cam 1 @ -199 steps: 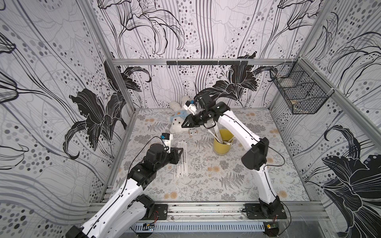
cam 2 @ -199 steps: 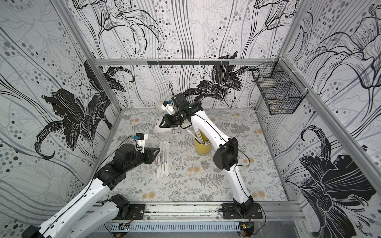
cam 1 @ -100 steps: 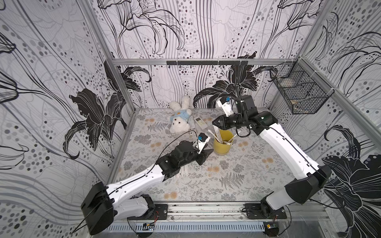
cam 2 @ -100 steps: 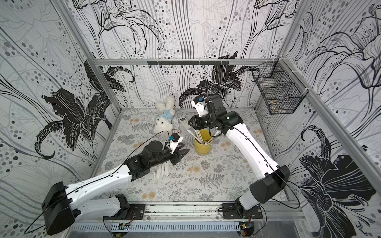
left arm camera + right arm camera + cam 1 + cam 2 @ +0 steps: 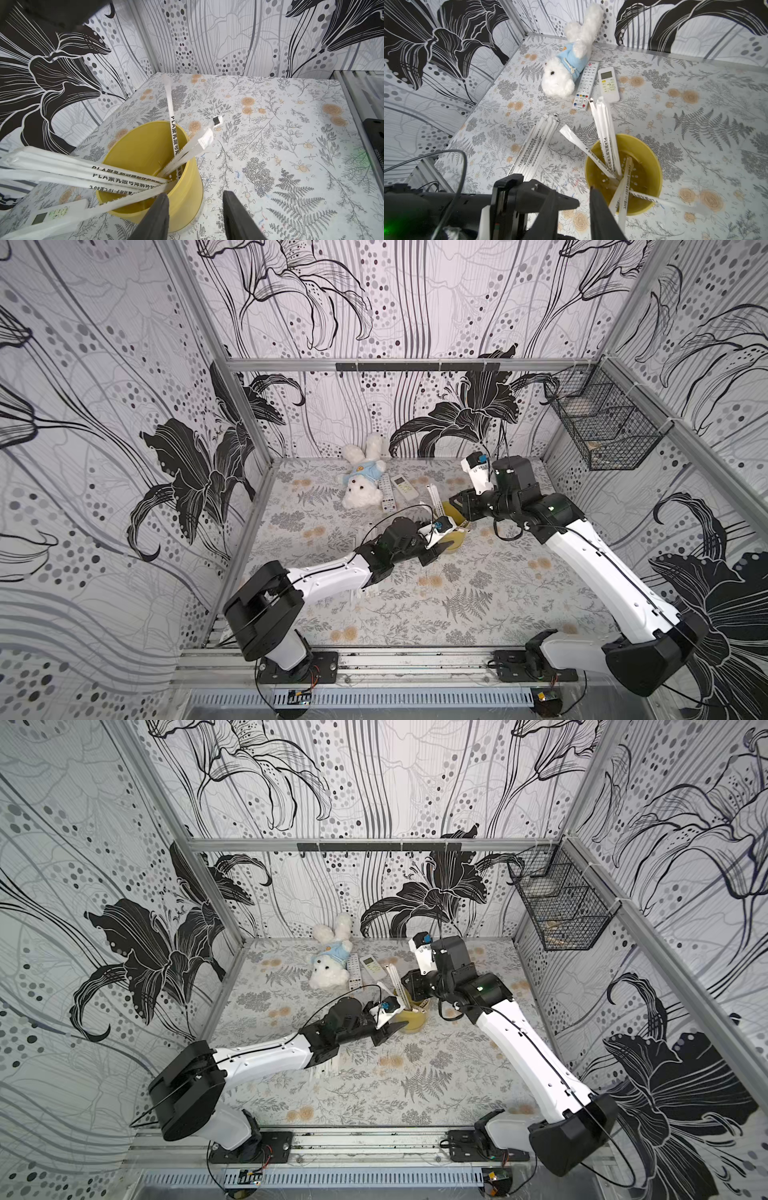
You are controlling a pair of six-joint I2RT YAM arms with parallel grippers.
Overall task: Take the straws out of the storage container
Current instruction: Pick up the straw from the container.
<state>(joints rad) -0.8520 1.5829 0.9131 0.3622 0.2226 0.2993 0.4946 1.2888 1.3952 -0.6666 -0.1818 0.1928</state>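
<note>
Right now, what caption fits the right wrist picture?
Open right gripper beside yellow cup of straws; more straws, plush toy, two remotes beyond.

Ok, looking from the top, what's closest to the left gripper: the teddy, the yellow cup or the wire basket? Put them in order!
1. The yellow cup, right beside the left gripper.
2. The white teddy, back by the rear wall.
3. The wire basket, farthest, up on the right-hand wall.

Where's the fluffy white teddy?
In a top view, the plush toy lies by the back wall, just left of the long remote.
</note>
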